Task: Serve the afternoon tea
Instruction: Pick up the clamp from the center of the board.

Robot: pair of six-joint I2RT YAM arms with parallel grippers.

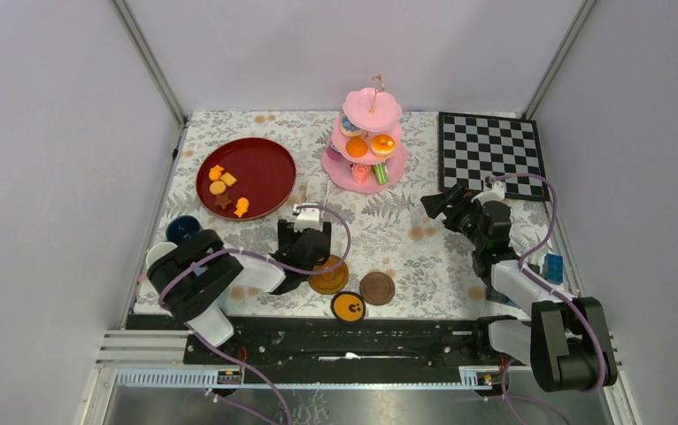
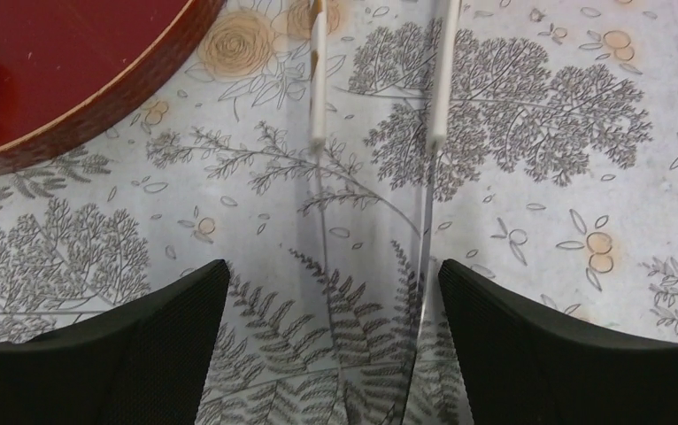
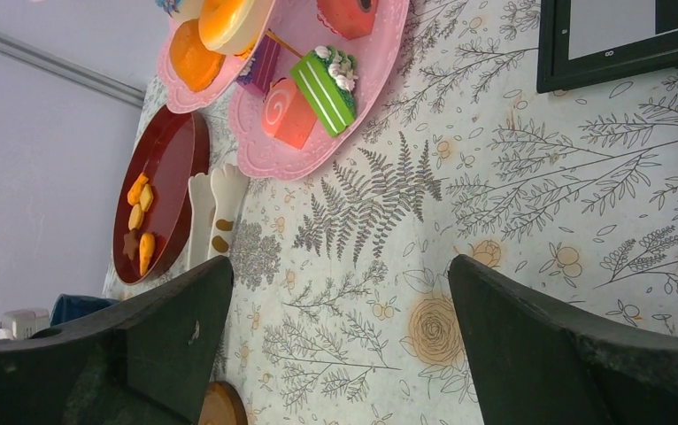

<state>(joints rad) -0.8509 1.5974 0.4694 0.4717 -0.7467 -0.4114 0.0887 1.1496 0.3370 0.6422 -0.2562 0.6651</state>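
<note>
The left pincer [image 2: 334,266] is wide and holds nothing, low over the desk [image 1: 406,257] near the red tray [image 1: 260,168]. The right pincer [image 3: 340,266] is wide too. The pink cake stand [image 1: 340,177] sits at the back. The brown saucers [image 1: 376,288] lie in front.

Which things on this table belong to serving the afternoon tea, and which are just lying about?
For the tea:
pink cake stand, toy pastries on it, star biscuit on the red tray, three round saucers, dark-blue cup, white cup.

Just lying about:
chessboard, blue blocks.
</note>
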